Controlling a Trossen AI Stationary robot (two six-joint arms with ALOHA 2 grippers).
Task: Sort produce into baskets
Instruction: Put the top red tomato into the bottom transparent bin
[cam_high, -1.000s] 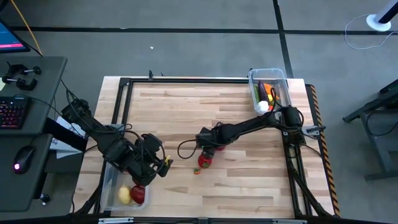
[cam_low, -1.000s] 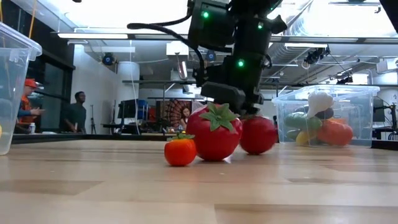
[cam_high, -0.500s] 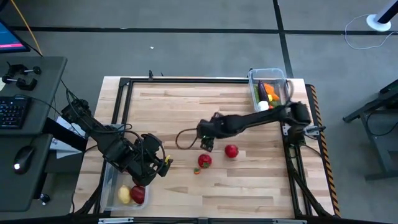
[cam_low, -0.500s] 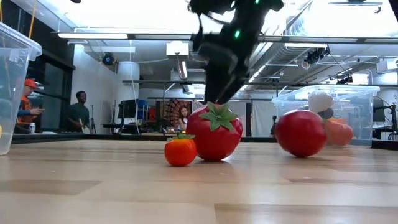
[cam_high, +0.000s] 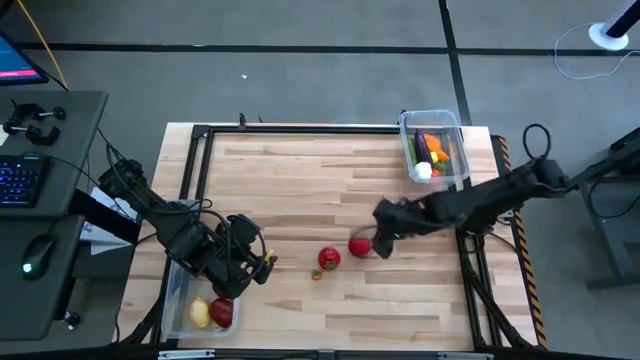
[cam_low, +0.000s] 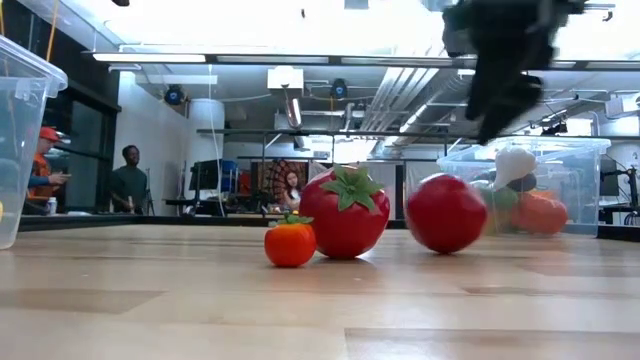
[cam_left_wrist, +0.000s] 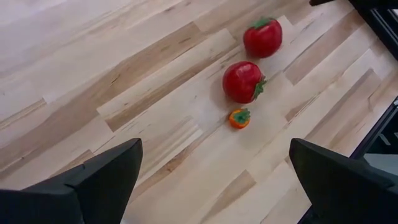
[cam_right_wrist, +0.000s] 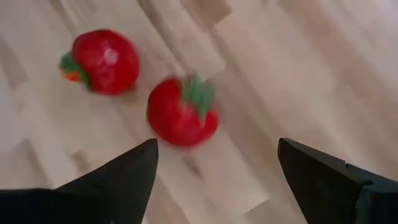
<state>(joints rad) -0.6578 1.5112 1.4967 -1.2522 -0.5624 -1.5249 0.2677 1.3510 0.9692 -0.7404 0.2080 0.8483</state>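
Observation:
Three toy fruits lie on the wooden table near its middle: a large red one with a green top (cam_high: 328, 258) (cam_low: 345, 212), a small orange one (cam_high: 316, 273) (cam_low: 290, 242), and a round red one (cam_high: 360, 246) (cam_right_wrist: 182, 112). My right gripper (cam_high: 383, 243) (cam_right_wrist: 217, 149) is open and empty, raised just right of the round red fruit. My left gripper (cam_high: 258, 265) (cam_left_wrist: 216, 149) is open and empty above the table just right of the left clear bin (cam_high: 178, 300), which holds a lemon (cam_high: 200, 313) and a red apple (cam_high: 221, 312). The right clear bin (cam_high: 448, 122) holds several vegetables.
Black rails frame the table at its left, right and far edges. A desk with keyboard and mouse (cam_high: 40, 250) stands left of the table. People (cam_low: 125, 180) stand in the room far behind.
My right gripper has risen from the red fruits and gone toward the table's right edge. The round red fruit has rolled away from the large one toward the right, then a little way back. The large red and small orange fruits have stayed in place.

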